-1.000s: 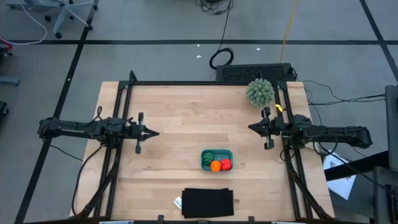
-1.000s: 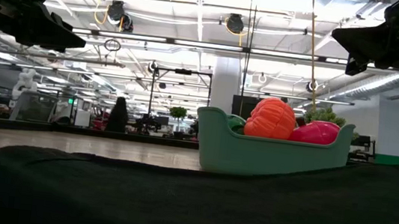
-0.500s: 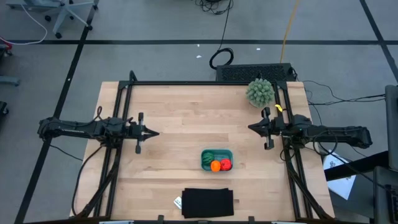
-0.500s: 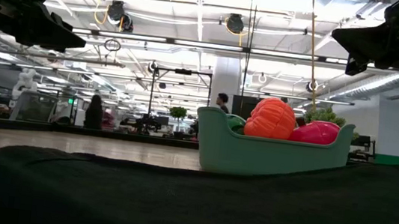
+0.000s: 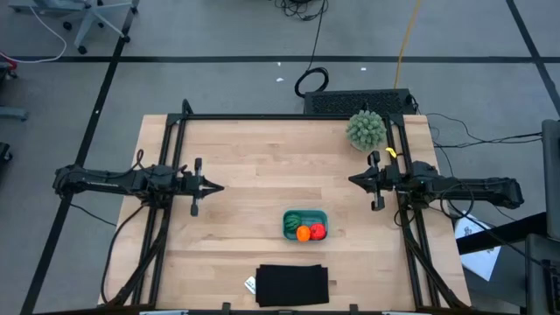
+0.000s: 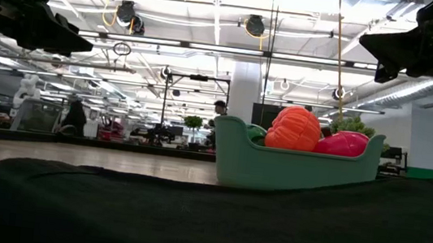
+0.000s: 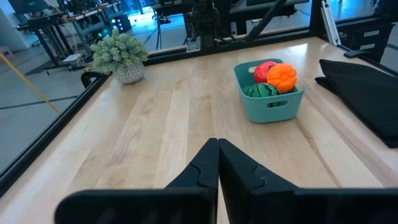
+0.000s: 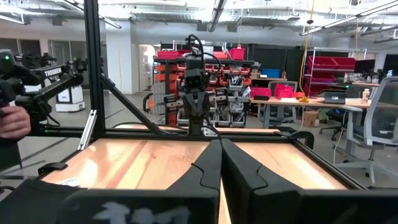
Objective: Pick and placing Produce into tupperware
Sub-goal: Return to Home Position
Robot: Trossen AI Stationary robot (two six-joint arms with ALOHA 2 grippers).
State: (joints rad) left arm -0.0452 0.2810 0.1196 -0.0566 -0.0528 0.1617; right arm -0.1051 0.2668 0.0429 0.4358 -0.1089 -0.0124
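Note:
The teal tupperware (image 5: 304, 224) sits on the table near its near edge, seen also in the low view (image 6: 293, 167) and left wrist view (image 7: 268, 102). Inside it lie the striped watermelon (image 5: 295, 220), the orange ball (image 5: 303, 234) and the red tomato-like piece (image 5: 318, 231). My left gripper (image 5: 219, 187) hovers shut over the table's left part, well away from the container. My right gripper (image 5: 353, 180) hovers shut over the right part, likewise apart. Both touch nothing.
A pale-green potted plant (image 5: 366, 129) stands at the far right corner. A black flat rectangle (image 5: 292, 285) lies at the near edge, just in front of the container. Bare wood lies between the two arms. A person's hand (image 8: 13, 123) shows beyond the table.

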